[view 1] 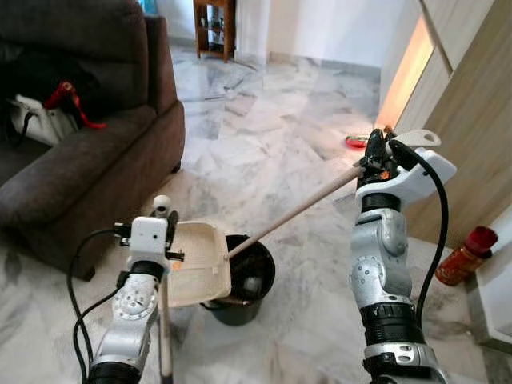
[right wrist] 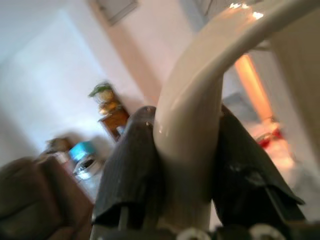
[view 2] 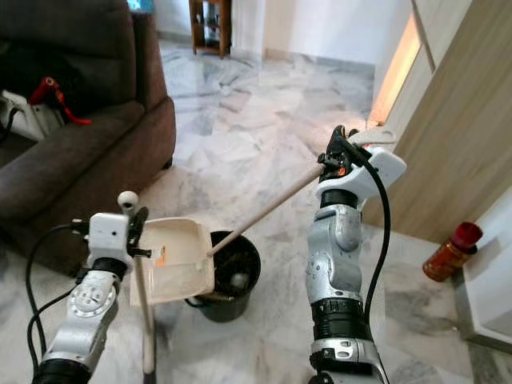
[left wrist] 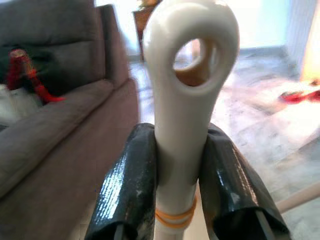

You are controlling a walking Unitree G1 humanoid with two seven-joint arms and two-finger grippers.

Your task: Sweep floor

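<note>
Your left gripper (left wrist: 182,195) pinches broom handle (left wrist: 187,100); dustpan (view 1: 200,260) tips over black bin (view 1: 248,280) rim. R gripper (right wrist: 187,185) clamps dustpan handle (view 1: 300,210). Open marble floor (view 1: 264,136) ahead, sofa (view 1: 80,160) to your left.

Dustpan (view 1: 200,262): cream plastic, long slanting handle (view 1: 165,336) of the same colour ending in a rounded loop with a hole (left wrist: 192,55). An orange band circles the broom's handle just below its top end. The pan is tipped up on edge, its open face turned up toward the head cameras and its lower lip touching the bin rim. A small orange mark sits on the pan's inner face.

Broom: pale stick (view 1: 292,214) running down from the left gripper toward the floor, left of the bin; the head is not visible. Top end is straight, cream and rounded, with a hole.

Bin: round, black, upright on the marble floor (view 1: 264,136), with pale debris inside.
</note>
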